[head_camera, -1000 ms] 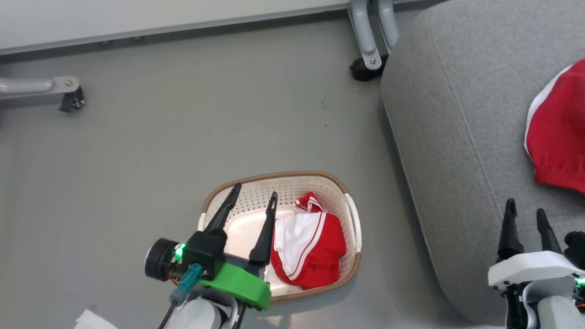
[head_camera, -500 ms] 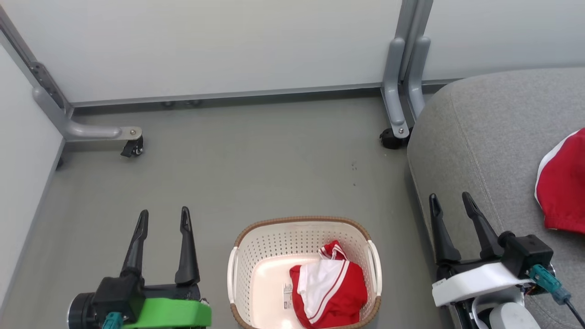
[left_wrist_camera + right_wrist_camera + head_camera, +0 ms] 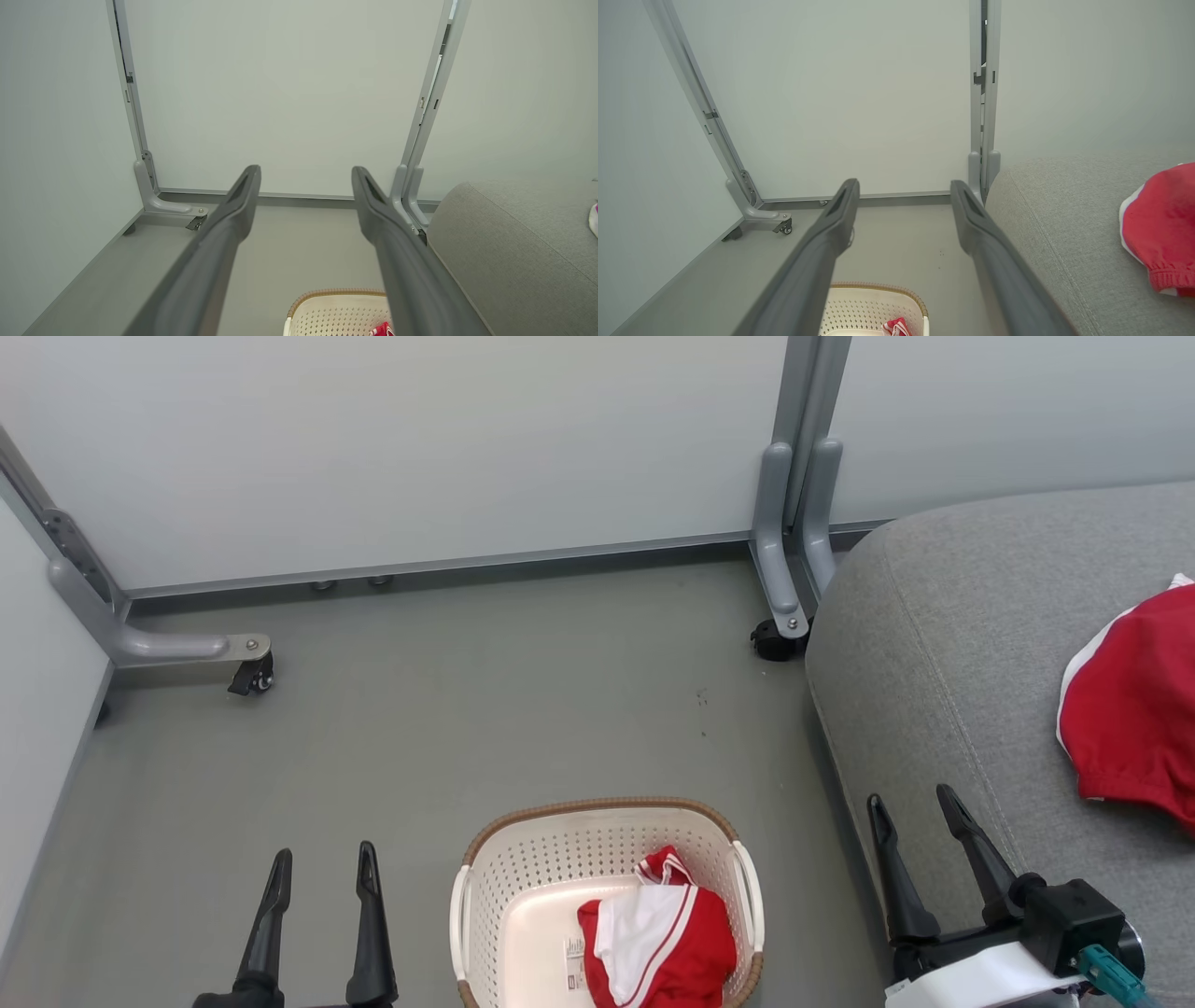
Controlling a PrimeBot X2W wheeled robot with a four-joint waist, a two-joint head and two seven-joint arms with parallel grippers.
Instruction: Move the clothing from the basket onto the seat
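Note:
A cream perforated basket (image 3: pixel 485 896) with a brown rim stands on the floor at the bottom centre, and a red and white garment (image 3: pixel 667 947) lies bunched in its right half. Another red garment (image 3: pixel 1134 709) with white trim lies on the grey seat (image 3: pixel 943 644) at the right. My left gripper (image 3: pixel 322 868) stands open over the floor left of the basket, nothing between its fingers. Over the seat's left edge, right of the basket, my right gripper (image 3: pixel 910 807) is open and empty. The basket (image 3: pixel 873 303) and the garment (image 3: pixel 1160 228) on the seat appear in the right wrist view.
White partition panels on grey posts close off the back and left. Two caster feet (image 3: pixel 250 677) (image 3: pixel 773 639) stand on the grey floor, one close to the seat's far corner. Bare floor (image 3: pixel 467 709) lies between basket and panels.
The head camera has lifted, so the whole picture shifted. My left gripper has come out of the basket to the floor on its left, still open. The garment in the basket lies as before.

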